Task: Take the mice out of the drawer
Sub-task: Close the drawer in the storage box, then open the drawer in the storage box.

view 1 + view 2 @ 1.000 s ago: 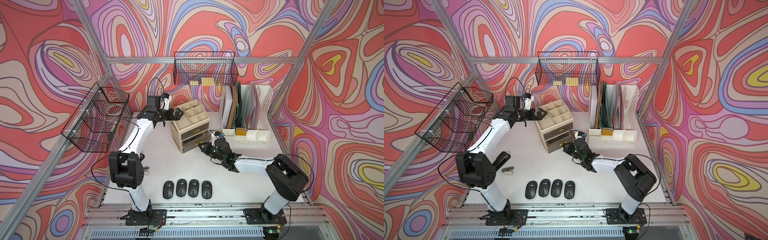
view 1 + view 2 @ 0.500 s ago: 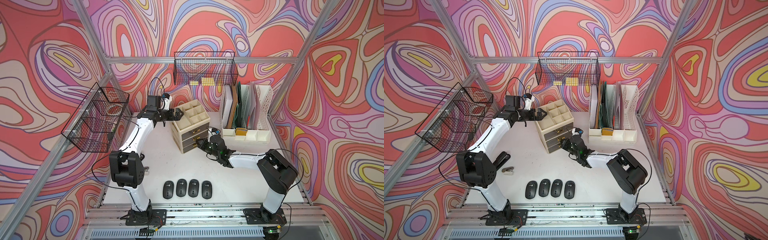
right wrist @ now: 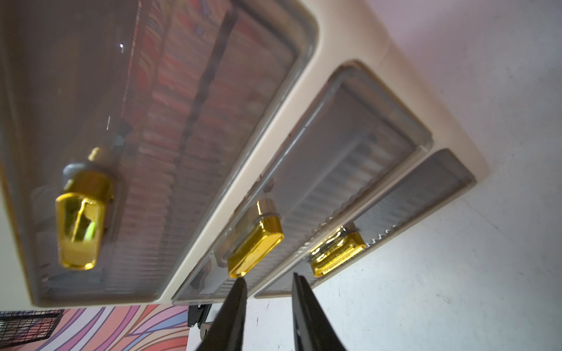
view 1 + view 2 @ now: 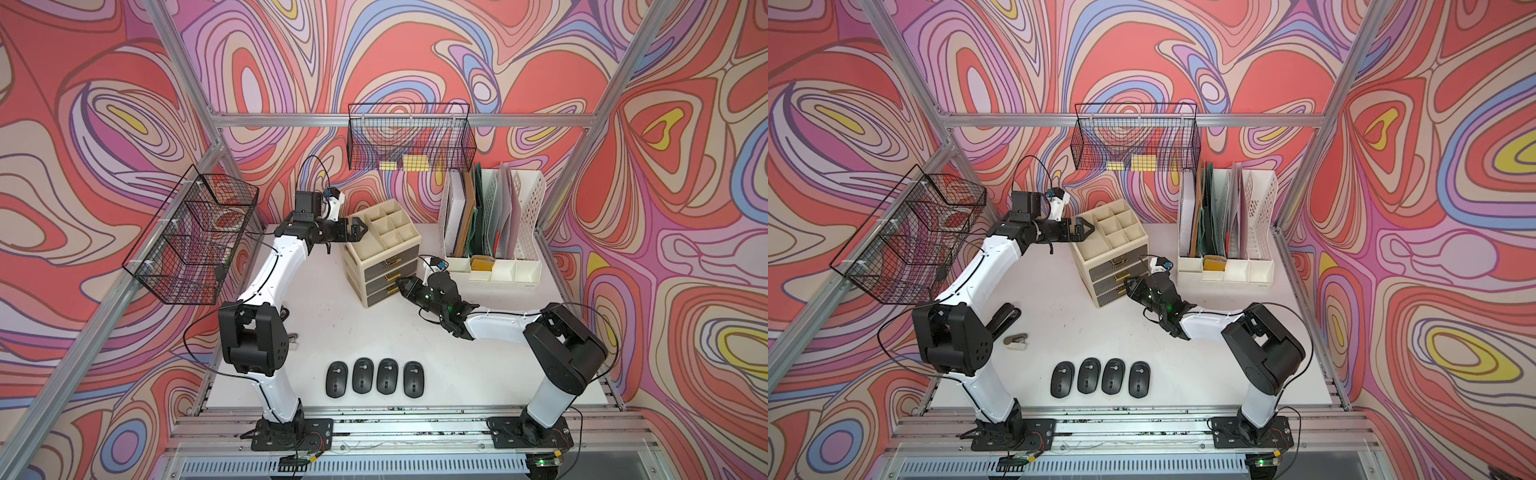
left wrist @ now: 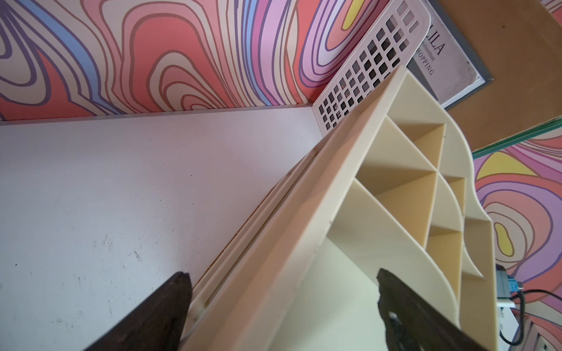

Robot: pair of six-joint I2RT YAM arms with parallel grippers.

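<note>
Ok, my R gripper (image 3: 269, 278) sits right at the front of the drawer organizer (image 4: 353, 266). Its fingers are only a little apart, w/ nothing btwn them. In the R wrist view, 1 fingertip (image 3: 240, 284) is just beside the end of the gold handle (image 3: 255, 243) on the middle drawer (image 4: 380, 277); can't tell if it touches. All 3 drawers look pushed in in both top views. Their fronts are frosted, so I can't tell what's inside.

My L gripper (image 4: 360, 227) is up at the organizer's top back corner, spread wide. In the L wrist view, the L gripper (image 5: 284, 273) has its fingers on either side of the organizer's outer wall, and I can't tell if either 1 presses on it.

4 mice (image 4: 363, 375) lie out on the table (image 4: 332, 324) near its front edge, well apart from both grippers. They're side by side in a neat row, scroll wheels up. The row runs from the mouse nearest my L arm (image 4: 1062, 379) to the mouse nearest my R arm (image 4: 1139, 379).
</note>
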